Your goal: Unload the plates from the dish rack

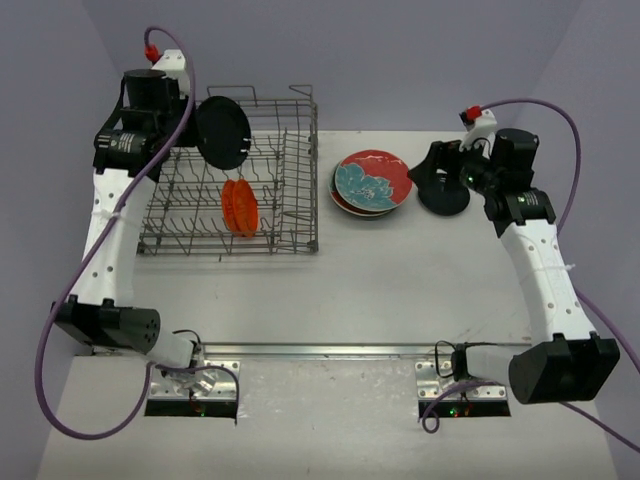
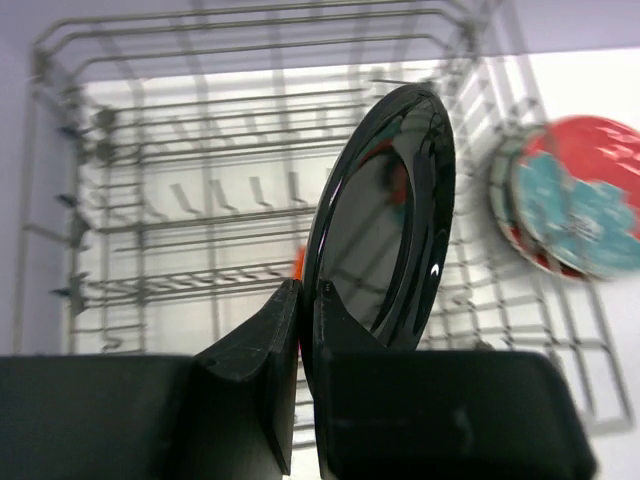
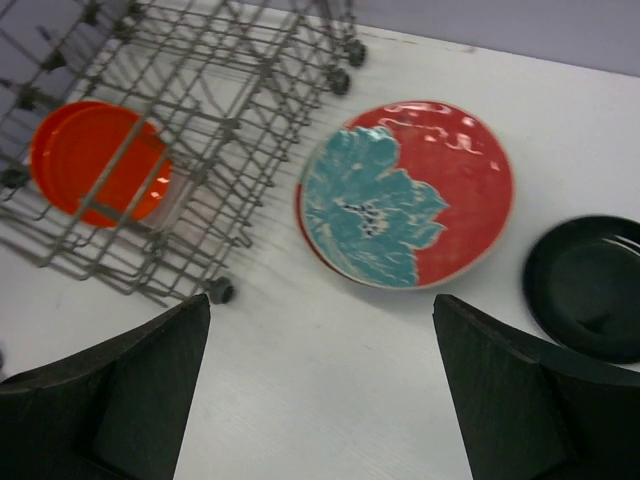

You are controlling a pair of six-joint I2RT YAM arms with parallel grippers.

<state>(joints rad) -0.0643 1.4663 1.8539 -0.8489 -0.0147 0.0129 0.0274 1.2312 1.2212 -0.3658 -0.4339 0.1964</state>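
The grey wire dish rack (image 1: 190,215) stands at the back left. My left gripper (image 1: 205,125) is shut on the rim of a small black plate (image 1: 222,133) and holds it upright above the rack; the left wrist view shows the plate (image 2: 385,220) pinched between the jaws (image 2: 308,292). An orange plate (image 1: 240,207) stands on edge in the rack. The red plate with the teal flower (image 1: 372,180) tops a stack right of the rack. My right gripper (image 1: 432,165) is open and empty (image 3: 320,330), above the table near that stack.
Another black plate (image 1: 445,195) lies flat on the table right of the stack, under my right wrist; it also shows in the right wrist view (image 3: 588,285). The rack's right wall (image 3: 250,130) with its feet stands close to the stack.
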